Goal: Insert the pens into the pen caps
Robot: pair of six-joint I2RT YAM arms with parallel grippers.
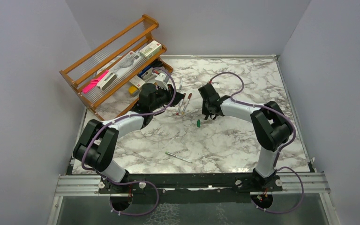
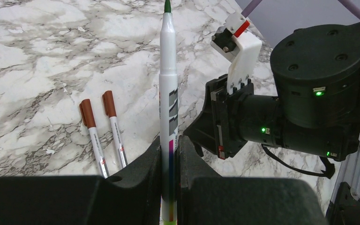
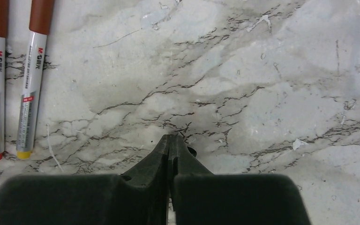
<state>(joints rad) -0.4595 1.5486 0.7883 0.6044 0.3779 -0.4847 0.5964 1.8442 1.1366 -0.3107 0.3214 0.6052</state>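
Left gripper [image 2: 169,145]: clenched on green-tipped pen [image 2: 168,84], barrel upright between the fingers, uncapped tip pointing away toward 12 o'clock.

Right gripper [image 3: 170,140]: clenched, fingers pressed together with nothing between them, just above the marble surface [image 3: 262,93].

Two capped pens [image 3: 14,79] lie side by side, parallel, with red-brown caps on. From the right wrist they sit at 10 o'clock of the fingers.

Overhead: green cap [image 1: 198,123] lies loose near the middle of the surface. The capped pens are at its 11 o'clock, the right gripper near at 2 o'clock. Thin grey stick [image 1: 178,157] lies at 7 o'clock, well apart. Wooden rack [image 1: 112,61] stands in the 10 o'clock corner.
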